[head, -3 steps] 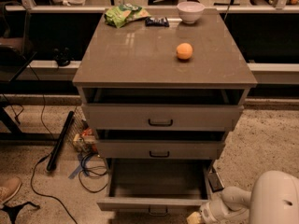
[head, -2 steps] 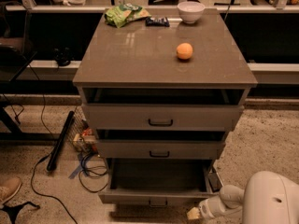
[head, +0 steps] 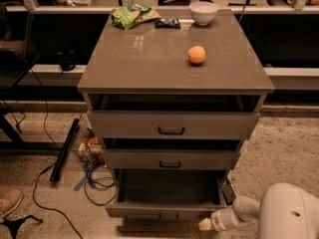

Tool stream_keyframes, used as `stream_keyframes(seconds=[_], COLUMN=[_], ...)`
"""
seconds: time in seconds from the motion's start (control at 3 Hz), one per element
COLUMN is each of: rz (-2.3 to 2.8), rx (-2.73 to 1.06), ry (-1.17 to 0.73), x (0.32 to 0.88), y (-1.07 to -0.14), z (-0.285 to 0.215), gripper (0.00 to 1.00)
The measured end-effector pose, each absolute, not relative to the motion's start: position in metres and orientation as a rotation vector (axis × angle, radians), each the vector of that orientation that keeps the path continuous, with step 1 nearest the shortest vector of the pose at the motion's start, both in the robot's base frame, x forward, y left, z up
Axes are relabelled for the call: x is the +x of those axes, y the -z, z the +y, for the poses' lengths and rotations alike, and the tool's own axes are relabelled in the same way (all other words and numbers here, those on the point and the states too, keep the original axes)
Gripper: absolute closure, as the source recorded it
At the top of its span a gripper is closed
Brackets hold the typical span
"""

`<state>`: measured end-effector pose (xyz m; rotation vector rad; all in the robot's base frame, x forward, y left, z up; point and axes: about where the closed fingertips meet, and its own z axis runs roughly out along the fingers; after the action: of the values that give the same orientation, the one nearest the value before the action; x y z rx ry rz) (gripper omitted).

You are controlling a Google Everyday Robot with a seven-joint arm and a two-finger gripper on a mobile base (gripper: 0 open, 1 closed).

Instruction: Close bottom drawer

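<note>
Grey-beige and pulled well out, the bottom drawer (head: 144, 211) sits lowest in the cabinet (head: 149, 59). The gripper (head: 206, 225) is low at the right end of the drawer's front, just beside it — whether it is open or closed cannot be told. An orange (head: 197, 54) rests on top.

Dim, warm light falls from above, and the table (head: 149, 63) top shows a soft sheen toward its back. The drawer cavities lie in deep shadow. The pincer (head: 205, 225), low right beside the bottom drawer (head: 144, 212), catches pale light.
</note>
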<state>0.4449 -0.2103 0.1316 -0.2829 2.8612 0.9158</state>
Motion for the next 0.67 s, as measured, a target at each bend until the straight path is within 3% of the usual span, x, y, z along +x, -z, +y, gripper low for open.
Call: stream_keyframes(seconds=[0.33, 0.67], rz=[2.784, 2.784], rx=[-0.245, -0.245], ry=[-0.815, -0.815], x=[0.4926, 0.4918], y=[-0.1364, -0.1364], z=[-0.2167, -0.2167], gripper=[1.00, 1.00])
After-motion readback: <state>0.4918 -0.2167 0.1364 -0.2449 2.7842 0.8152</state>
